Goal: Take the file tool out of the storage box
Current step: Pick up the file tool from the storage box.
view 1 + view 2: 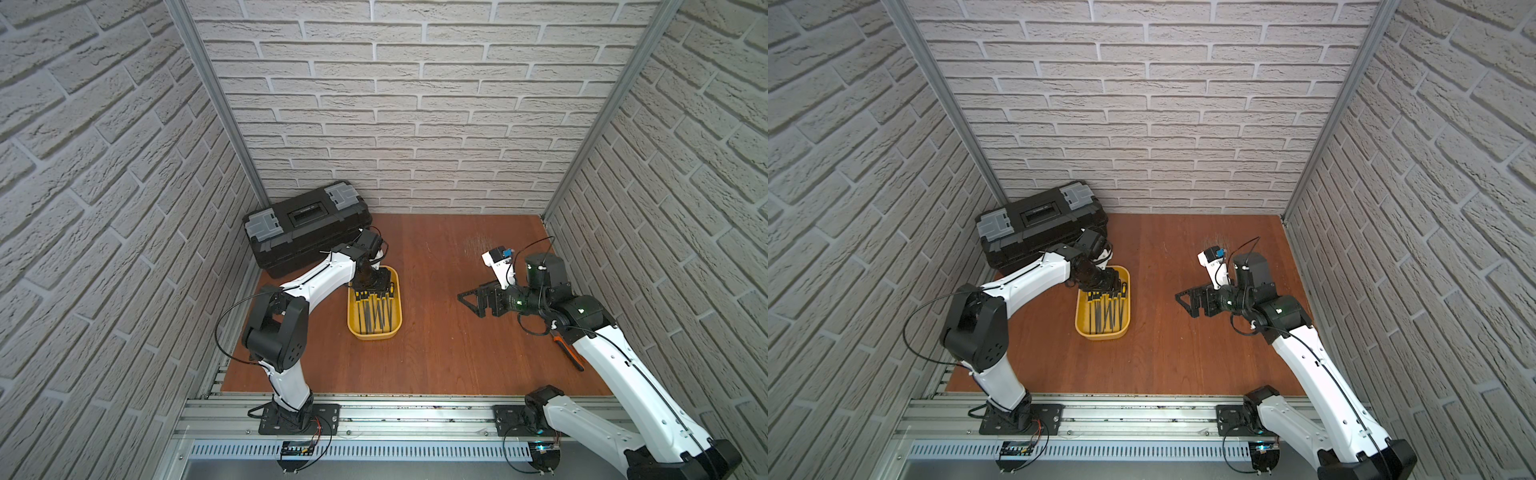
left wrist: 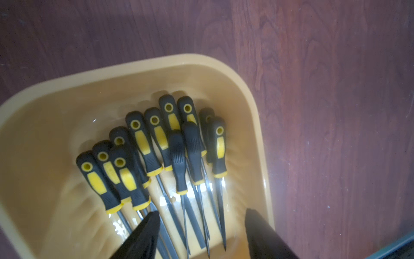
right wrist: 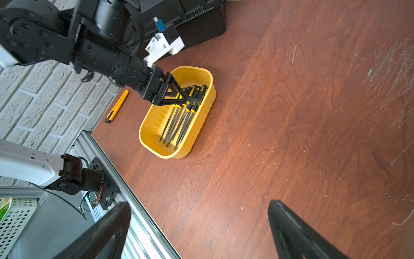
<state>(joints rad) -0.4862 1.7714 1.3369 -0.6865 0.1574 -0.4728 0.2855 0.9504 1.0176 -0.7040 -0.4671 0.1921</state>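
The yellow storage box (image 1: 374, 334) (image 1: 1100, 334) stands left of the table's middle, with several file tools (image 1: 374, 311) (image 2: 143, 143) lying in it, black-and-yellow handles at the far end. My left gripper (image 1: 372, 286) (image 2: 202, 212) reaches down into the box's far end. Its jaws stand partly apart, with several grey file blades between them and nothing gripped. The right wrist view shows the same left gripper (image 3: 181, 94) just over the handles in the box (image 3: 201, 121). Well right of the box, my right gripper (image 1: 471, 299) (image 3: 199, 204) hangs open over bare wood.
A black toolbox (image 1: 307, 226) (image 1: 1040, 220) with grey latches stands at the back left, close behind the box. A yellow utility knife (image 3: 116, 107) lies by the left wall. An orange-and-black tool (image 1: 569, 353) lies under the right arm. An aluminium rail (image 1: 415, 411) borders the front.
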